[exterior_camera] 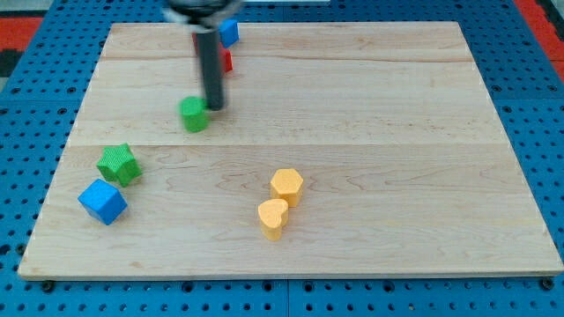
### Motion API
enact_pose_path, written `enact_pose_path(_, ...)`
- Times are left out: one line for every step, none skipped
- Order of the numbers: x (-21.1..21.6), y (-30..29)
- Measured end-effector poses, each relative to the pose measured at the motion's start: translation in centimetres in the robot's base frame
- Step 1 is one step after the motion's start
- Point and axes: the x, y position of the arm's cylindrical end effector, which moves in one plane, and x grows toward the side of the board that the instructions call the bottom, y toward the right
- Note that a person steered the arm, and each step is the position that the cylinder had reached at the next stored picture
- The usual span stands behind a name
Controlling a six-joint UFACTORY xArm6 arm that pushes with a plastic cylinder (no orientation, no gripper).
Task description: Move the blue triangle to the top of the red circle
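Observation:
The blue triangle (230, 33) lies near the board's top edge, left of centre, partly hidden by my rod. The red circle (226, 61) sits just below it, touching or nearly so, mostly hidden behind the rod. My tip (214, 107) is lower down, just right of a small green block (194, 114) and below the red circle.
A green star (119, 165) and a blue cube (103, 202) lie at the view's left. A yellow hexagon (286, 186) and a yellow heart (273, 217) sit together below centre. The wooden board (397, 132) lies on a blue pegboard.

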Motion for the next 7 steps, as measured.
enact_pose_path(2.5,-8.8)
enact_pose_path(-1.9,-4.1)
enact_pose_path(-0.4,-13.7)
enact_pose_path(1.5,-3.9)
enact_pose_path(-3.4,8.7)
enact_pose_path(-10.7,17.3)
enact_pose_path(-17.8,13.9)
